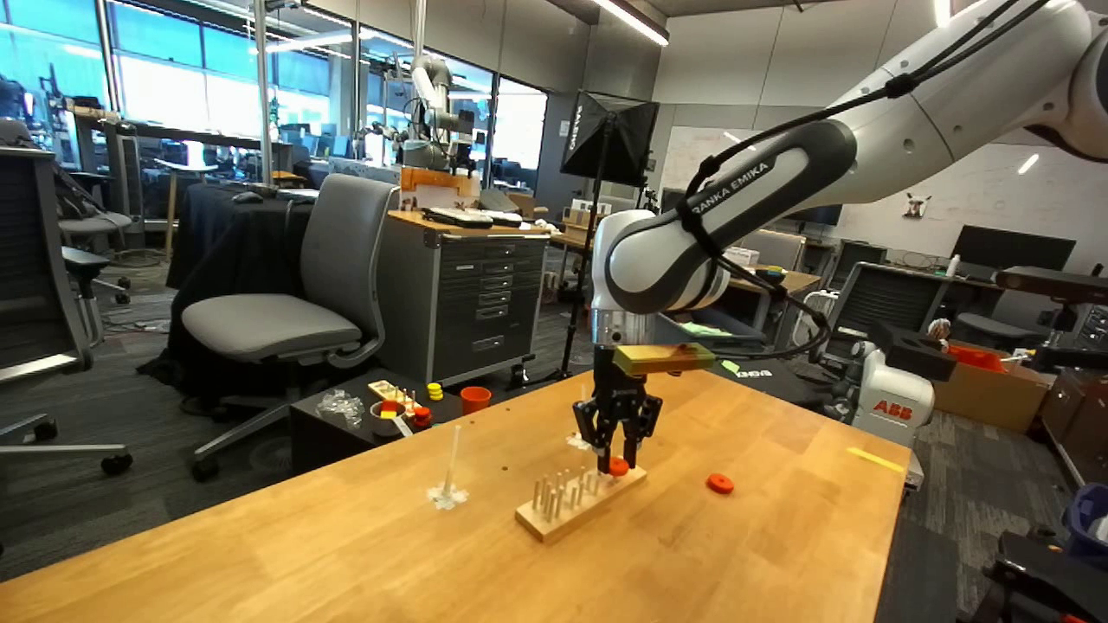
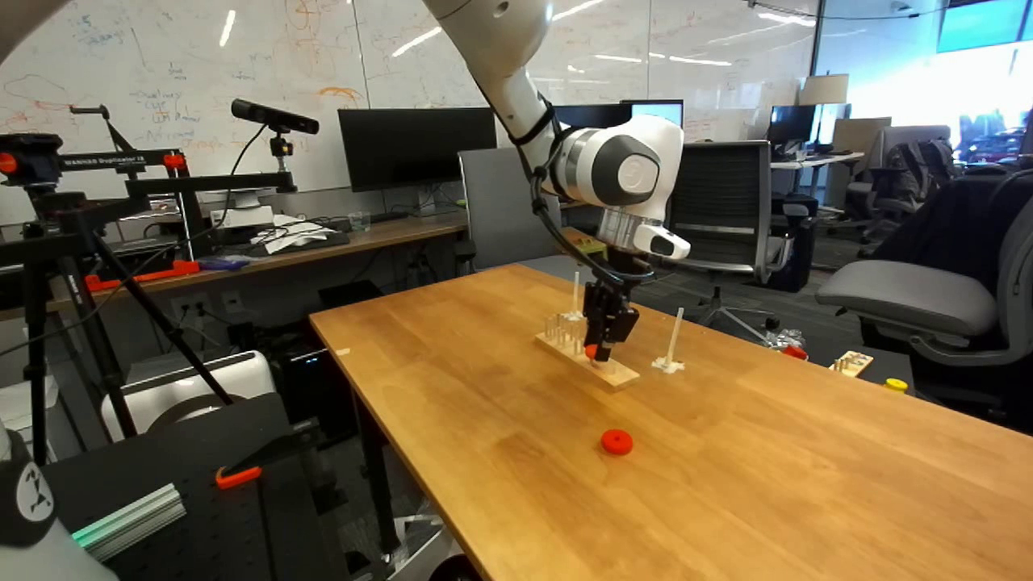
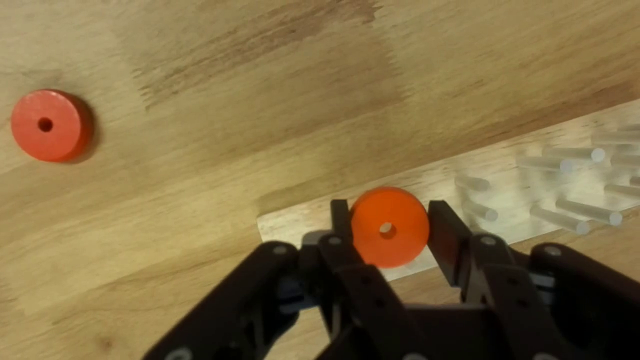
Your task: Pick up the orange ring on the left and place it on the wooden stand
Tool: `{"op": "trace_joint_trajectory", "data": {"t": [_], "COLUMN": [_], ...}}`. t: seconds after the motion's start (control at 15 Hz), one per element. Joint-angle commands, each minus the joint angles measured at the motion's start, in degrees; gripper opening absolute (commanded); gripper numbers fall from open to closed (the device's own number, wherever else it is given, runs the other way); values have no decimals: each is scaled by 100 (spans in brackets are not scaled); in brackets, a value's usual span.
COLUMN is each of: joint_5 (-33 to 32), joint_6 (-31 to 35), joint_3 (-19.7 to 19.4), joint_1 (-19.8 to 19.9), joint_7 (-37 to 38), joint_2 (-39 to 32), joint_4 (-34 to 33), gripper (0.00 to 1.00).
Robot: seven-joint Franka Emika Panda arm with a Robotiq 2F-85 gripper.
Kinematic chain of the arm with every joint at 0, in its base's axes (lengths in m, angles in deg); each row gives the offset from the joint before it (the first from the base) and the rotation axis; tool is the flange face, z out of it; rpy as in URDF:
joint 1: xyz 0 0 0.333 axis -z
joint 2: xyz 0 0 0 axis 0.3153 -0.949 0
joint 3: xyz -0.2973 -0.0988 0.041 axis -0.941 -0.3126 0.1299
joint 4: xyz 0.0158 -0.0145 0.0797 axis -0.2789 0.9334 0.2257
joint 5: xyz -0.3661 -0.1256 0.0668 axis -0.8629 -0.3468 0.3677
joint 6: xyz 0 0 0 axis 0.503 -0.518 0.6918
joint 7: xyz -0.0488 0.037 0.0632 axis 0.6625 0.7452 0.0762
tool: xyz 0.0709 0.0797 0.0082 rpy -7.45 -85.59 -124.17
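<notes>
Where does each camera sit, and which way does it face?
In an exterior view: higher than the table, facing the cabinet; arm and gripper show.
In an exterior view: also higher, facing the whiteboard; arm and gripper show.
Wrist view: wrist-mounted, looking down on held ring and stand; only the gripper shows.
Both exterior views share table, stand and loose ring.

arm (image 1: pixel 876 178): white | panel (image 1: pixel 831 149): dark grey, lettered RANKA EMIKA | cables (image 1: pixel 900 85): black | fingers (image 3: pixel 448 235): black, silvery screws (image 3: pixel 488 241)
</notes>
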Motion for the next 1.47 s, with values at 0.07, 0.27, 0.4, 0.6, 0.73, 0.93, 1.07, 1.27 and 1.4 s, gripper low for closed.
{"op": "trace_joint_trajectory", "data": {"t": [0.07, 0.27, 0.4, 0.6, 0.73, 0.93, 1.07, 1.27, 1.4], "joint_5": [-80, -83, -82, -82, -79, -92, -96, -102, -110], "joint_6": [-64, -55, -43, -82, -89, -56, -43, -31, -17], "joint_3": [-52, -49, -46, -52, -52, -58, -59, -64, -70], "joint_1": [-127, -157, -167, -160, -154, -165, -169, -172, -178], "joint_7": [103, 97, 84, 84, 78, 79, 76, 78, 86], "joint_2": [-41, -25, -15, -47, -48, -34, -30, -34, -31], "joint_4": [-43, -20, -4, -38, -31, 11, 28, 38, 48], "gripper": [18, 18, 18, 18, 18, 18, 18, 18, 18]}}
